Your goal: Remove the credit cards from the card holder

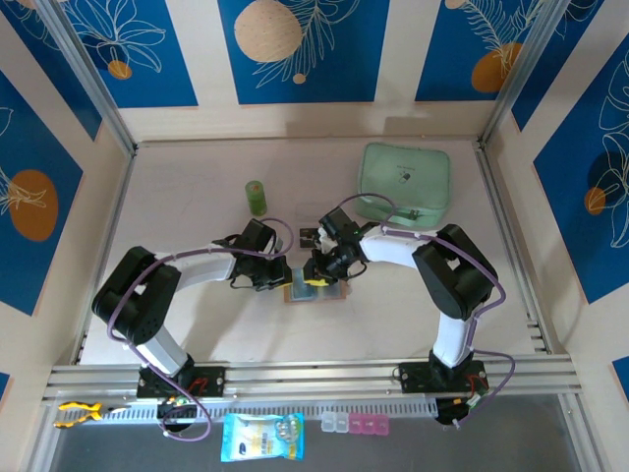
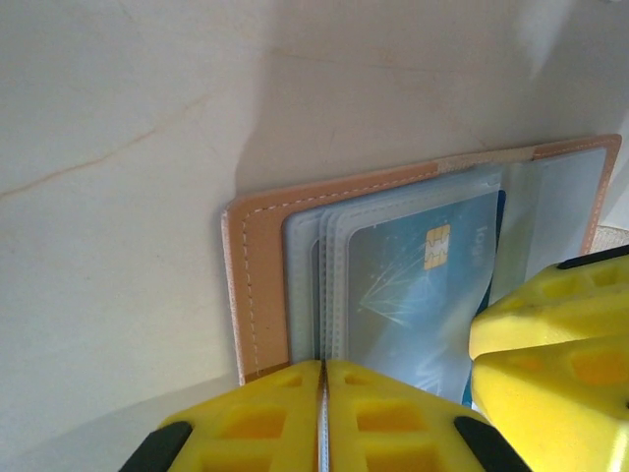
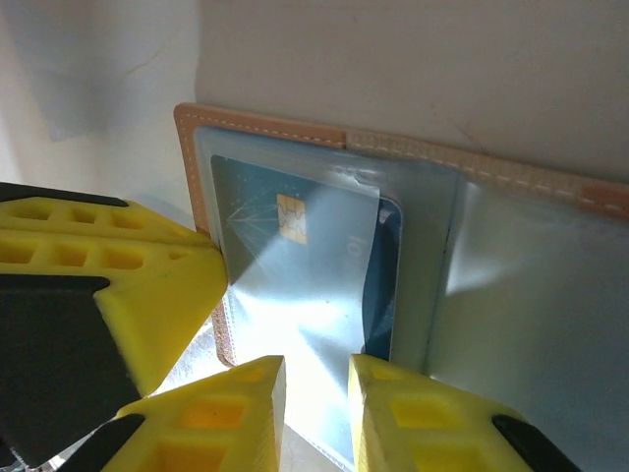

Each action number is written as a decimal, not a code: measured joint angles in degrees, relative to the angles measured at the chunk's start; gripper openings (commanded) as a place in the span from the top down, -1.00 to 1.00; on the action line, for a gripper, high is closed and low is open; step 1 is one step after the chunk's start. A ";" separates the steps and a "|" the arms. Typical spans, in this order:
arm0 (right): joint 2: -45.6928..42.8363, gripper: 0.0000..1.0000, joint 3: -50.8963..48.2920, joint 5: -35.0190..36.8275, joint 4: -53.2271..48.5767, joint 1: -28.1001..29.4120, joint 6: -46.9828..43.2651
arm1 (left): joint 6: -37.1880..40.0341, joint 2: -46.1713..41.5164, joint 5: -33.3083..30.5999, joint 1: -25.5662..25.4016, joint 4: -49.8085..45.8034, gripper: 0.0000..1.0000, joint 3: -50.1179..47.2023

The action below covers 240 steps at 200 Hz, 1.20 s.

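Note:
The card holder (image 1: pixel 316 293) lies open on the table, tan leather border (image 2: pixel 257 275) round clear sleeve pages. A light blue credit card (image 2: pixel 413 285) with a gold chip sits in the top sleeve, and a darker blue card (image 3: pixel 385 285) peeks from behind it. My left gripper (image 2: pixel 322 366) is shut, pinching the edges of the sleeve pages near the holder's left edge. My right gripper (image 3: pixel 316 369) hovers at the light blue card's (image 3: pixel 295 265) near edge, its fingers apart with the card face showing between them. Both grippers (image 1: pixel 285 270) (image 1: pixel 319 275) meet over the holder.
A mint-green pouch (image 1: pixel 405 182) lies at the back right and a small green bottle (image 1: pixel 256 197) stands at the back centre. A small dark item (image 1: pixel 308 236) lies just behind the grippers. A snack packet (image 1: pixel 262 436) and pill box (image 1: pixel 356 424) sit below the rail.

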 measured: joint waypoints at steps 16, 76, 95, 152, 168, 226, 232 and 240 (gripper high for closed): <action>0.00 0.49 0.00 0.22 -0.20 0.13 -0.31 | 0.00 0.00 0.00 0.00 -0.02 0.77 0.00; -0.02 0.50 0.31 1.66 -1.05 0.28 -1.70 | 0.00 0.00 0.00 0.00 -0.07 0.79 0.00; -0.02 0.49 0.44 2.01 -1.42 0.33 -1.99 | 0.00 0.00 -0.02 0.00 -0.07 0.79 0.00; -0.11 0.48 0.44 2.21 -1.62 0.33 -2.23 | 0.00 0.00 -0.02 0.00 -0.09 0.78 0.00; -0.11 0.48 0.44 2.19 -1.62 0.35 -2.23 | 0.00 0.00 -0.02 0.00 -0.09 0.78 0.00; -0.52 0.48 0.44 4.09 -2.32 0.66 -2.43 | 0.02 0.00 -0.04 0.00 -0.50 0.79 0.15; -0.70 0.48 0.44 4.46 -2.54 0.66 -2.58 | 0.02 0.00 -0.04 0.00 -0.55 0.78 0.15; -0.85 0.48 0.46 4.87 -2.95 0.66 -2.71 | 0.02 0.00 -0.04 0.00 -0.68 0.78 0.17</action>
